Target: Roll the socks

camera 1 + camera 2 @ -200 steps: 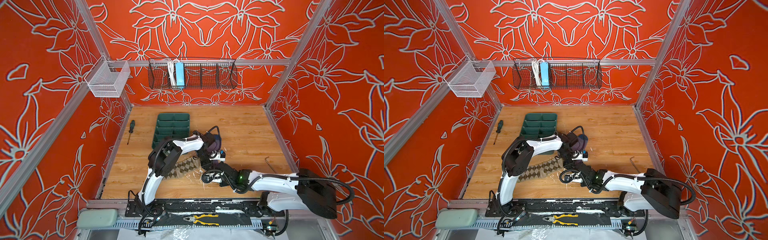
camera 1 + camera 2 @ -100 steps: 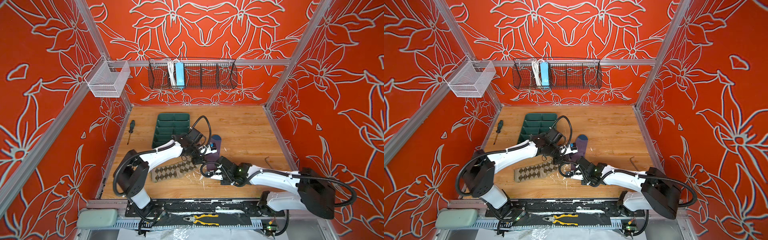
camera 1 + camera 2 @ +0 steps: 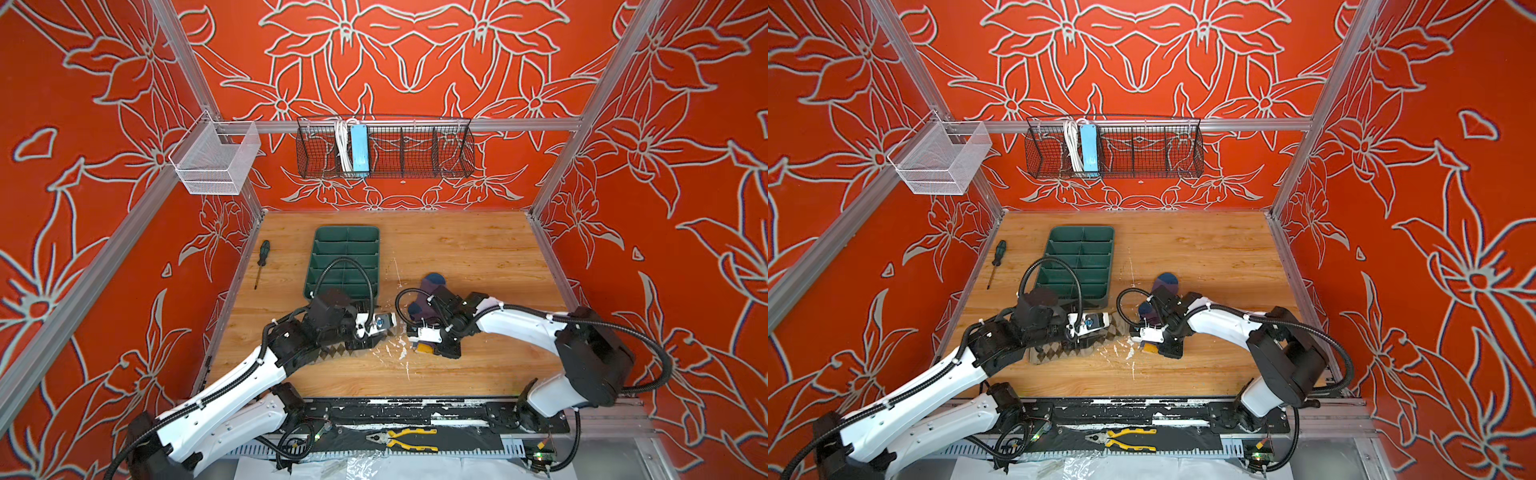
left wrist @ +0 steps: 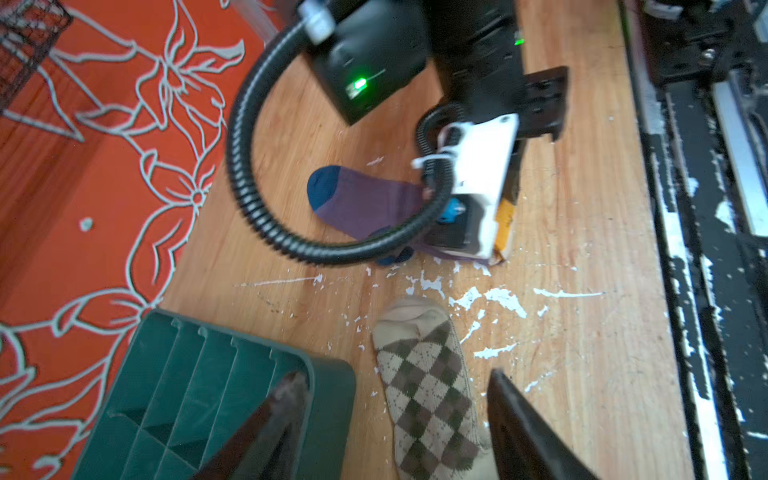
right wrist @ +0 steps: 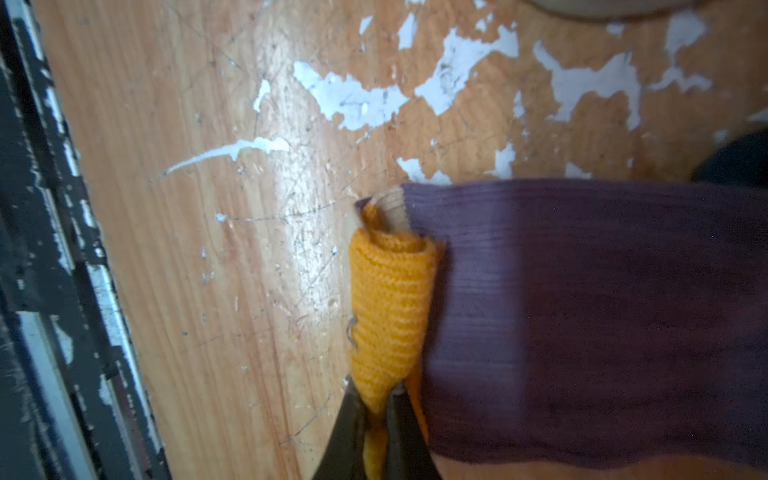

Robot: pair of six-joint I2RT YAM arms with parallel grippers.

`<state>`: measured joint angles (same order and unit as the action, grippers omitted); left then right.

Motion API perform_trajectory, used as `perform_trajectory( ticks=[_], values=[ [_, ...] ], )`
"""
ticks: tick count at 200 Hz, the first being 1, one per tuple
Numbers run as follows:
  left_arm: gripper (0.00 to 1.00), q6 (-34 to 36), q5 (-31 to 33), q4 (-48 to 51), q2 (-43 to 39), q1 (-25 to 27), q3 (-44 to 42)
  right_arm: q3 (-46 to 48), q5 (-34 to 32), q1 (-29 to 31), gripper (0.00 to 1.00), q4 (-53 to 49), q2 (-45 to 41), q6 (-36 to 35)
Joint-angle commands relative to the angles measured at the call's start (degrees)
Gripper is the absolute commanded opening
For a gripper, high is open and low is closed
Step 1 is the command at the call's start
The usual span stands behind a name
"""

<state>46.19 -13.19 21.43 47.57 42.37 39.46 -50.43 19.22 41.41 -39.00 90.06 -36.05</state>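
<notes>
Held: right gripper clamped on curled yellow cuff of ribbed purple fabric sock, flat on wooden tabletop, front centre. Long axis runs from cuff away to dark teal toe, toward back wall: roll likely goes that way. Free: left gripper released, jaws wide above beige argyle-diamond fabric sock, just beside.

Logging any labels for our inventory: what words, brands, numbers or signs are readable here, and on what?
No text can be read anywhere.
Blue round mark on the white wrist housing: too small to read.
Blue power strip in the wire basket: no legible print.
The argyle sock and purple sock: patterns only, no lettering.
</notes>
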Motion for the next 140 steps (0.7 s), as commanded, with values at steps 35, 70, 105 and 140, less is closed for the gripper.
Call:
perform_trajectory(
  ticks=[35, 70, 105, 140],
  values=[
    [0.71, 13.91, 11.24, -8.39, 13.18, 15.53, -2.54, -5.38, 8.98, -5.89, 0.0, -10.07, 8.38, -2.96],
    [0.67, 14.18, 16.65, -22.73, 26.1, 20.14, -3.43, -7.2, 9.03, -7.45, 0.01, -9.77, 11.41, -3.47],
    [0.61, 12.86, 19.15, -29.4, 35.73, 20.3, -2.3, -7.4, 9.96, -8.07, 0.03, -9.55, 12.2, -3.81],
    [0.53, 11.44, 20.8, -31.97, 43.16, 20.29, 0.18, -7.13, 11.04, -8.17, 0.07, -9.0, 12.46, -3.32]
  ],
)
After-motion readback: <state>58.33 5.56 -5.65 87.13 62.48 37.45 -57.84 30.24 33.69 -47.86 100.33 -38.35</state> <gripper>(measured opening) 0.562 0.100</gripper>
